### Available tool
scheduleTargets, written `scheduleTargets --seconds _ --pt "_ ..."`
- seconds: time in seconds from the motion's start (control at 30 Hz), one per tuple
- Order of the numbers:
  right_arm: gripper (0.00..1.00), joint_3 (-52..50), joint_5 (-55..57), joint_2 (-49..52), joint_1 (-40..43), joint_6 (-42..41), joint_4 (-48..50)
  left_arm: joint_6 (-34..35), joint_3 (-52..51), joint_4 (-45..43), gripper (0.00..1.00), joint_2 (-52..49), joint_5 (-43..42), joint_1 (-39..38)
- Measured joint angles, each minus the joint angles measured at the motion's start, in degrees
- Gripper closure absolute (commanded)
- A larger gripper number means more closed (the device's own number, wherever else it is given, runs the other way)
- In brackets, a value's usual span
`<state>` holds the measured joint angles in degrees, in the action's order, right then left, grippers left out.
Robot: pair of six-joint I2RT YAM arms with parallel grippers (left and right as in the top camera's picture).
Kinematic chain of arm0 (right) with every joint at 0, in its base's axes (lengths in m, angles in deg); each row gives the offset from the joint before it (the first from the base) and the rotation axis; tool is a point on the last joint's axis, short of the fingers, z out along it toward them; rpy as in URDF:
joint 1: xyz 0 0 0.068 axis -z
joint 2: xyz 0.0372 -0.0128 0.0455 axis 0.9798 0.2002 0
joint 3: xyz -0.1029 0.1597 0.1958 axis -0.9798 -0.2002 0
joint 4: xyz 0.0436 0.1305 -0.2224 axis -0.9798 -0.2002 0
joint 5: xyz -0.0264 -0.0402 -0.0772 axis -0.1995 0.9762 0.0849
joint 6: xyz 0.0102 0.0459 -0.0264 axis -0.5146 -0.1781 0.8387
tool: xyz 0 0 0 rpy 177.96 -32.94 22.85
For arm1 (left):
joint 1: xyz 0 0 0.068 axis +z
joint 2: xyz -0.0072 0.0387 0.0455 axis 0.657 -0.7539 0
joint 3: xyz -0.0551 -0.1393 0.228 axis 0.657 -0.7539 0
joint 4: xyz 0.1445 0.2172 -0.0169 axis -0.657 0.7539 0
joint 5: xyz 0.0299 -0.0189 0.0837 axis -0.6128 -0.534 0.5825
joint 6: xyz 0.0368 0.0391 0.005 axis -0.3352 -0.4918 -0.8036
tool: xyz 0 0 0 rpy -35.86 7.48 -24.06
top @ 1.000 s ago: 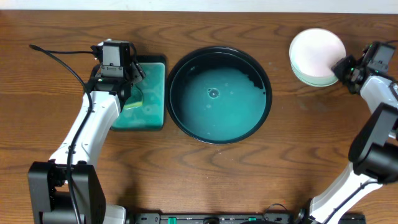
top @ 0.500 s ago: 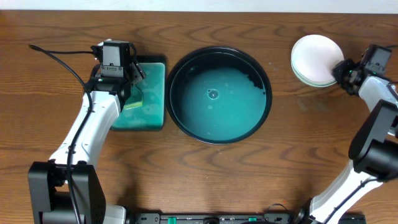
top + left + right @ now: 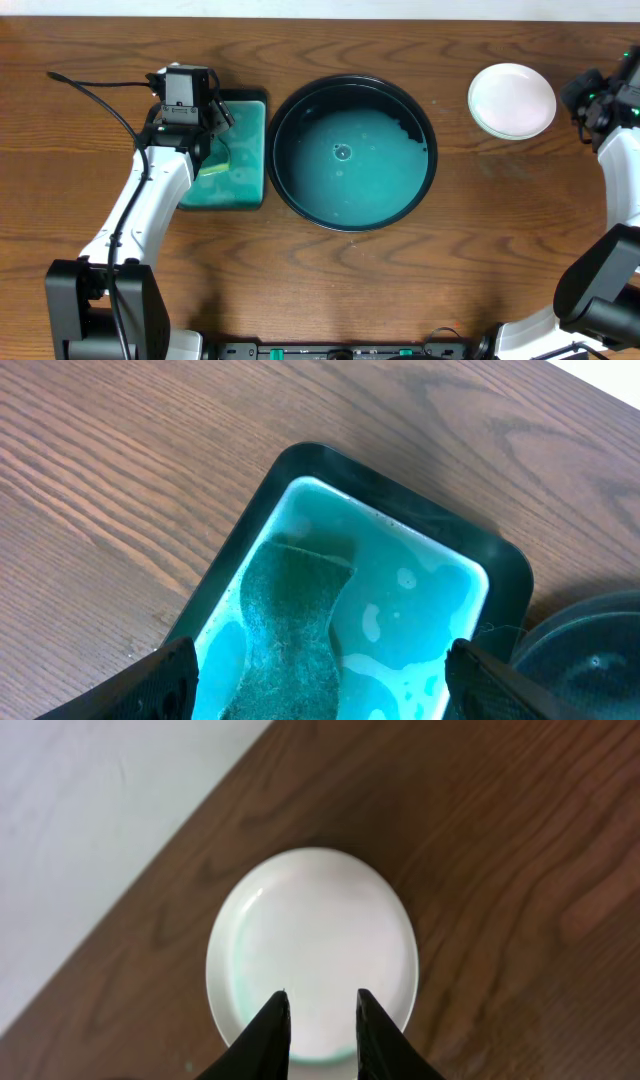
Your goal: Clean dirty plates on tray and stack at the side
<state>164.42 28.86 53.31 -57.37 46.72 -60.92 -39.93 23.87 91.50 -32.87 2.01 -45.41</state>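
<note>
Where the arm bases stand at the near edge, the counter (image 3: 300, 285) is dark wood-grain. Centre: big round tray (image 3: 360, 190), black rim, teal liquid inside, no plate in it. Just L of it, nearly touching, a small rect. tray (image 3: 300, 460) with teal water and a green sponge (image 3: 290, 620) lying flat. A black cable (image 3: 95, 90) trails over the counter farther L.

L arm: reaches up from its base and bends over the rect. tray. L gripper (image 3: 320, 685) hangs above the sponge, fingers spread wide, nothing between them.

Far R: plates (image 3: 512, 100) stacked on the counter, well apart from the round tray; white one on top, mint rim showing beneath.

R arm: stretched to the far R edge. R gripper (image 3: 322, 1020) points at the stack from its R side. Fingers parted by a narrow gap, holding nothing; overhead view shows it clear of the stack.
</note>
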Motion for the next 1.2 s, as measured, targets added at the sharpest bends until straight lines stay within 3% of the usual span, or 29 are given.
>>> scheduleTargets --seconds 0.17,0.43,0.5,0.53,0.57,0.87,1.2 --pt "0.52 0.0 0.9 0.0 -2.3 3.3 -5.5 0.0 0.0 0.0 0.20 0.0 0.0 0.0" --pt "0.48 -0.2 2.3 -4.5 -12.2 7.0 -20.8 0.0 0.0 0.0 0.20 0.0 0.0 0.0" --pt "0.43 -0.3 4.0 -7.0 -15.6 7.5 -23.2 0.0 0.0 0.0 0.20 0.0 0.0 0.0" --pt "0.32 -0.2 5.1 -8.4 -17.9 7.9 -23.8 0.0 0.0 0.0 0.20 0.0 0.0 0.0" --pt "0.01 -0.2 6.1 -9.4 -19.6 8.7 -23.9 0.0 0.0 0.0 0.20 0.0 0.0 0.0" --pt "0.01 -0.2 9.1 -12.5 -35.8 15.6 -25.2 0.0 0.0 0.0 0.20 0.0 0.0 0.0" --pt "0.01 -0.2 11.1 -12.5 -39.7 21.2 -29.9 0.0 0.0 0.0 0.20 0.0 0.0 0.0"
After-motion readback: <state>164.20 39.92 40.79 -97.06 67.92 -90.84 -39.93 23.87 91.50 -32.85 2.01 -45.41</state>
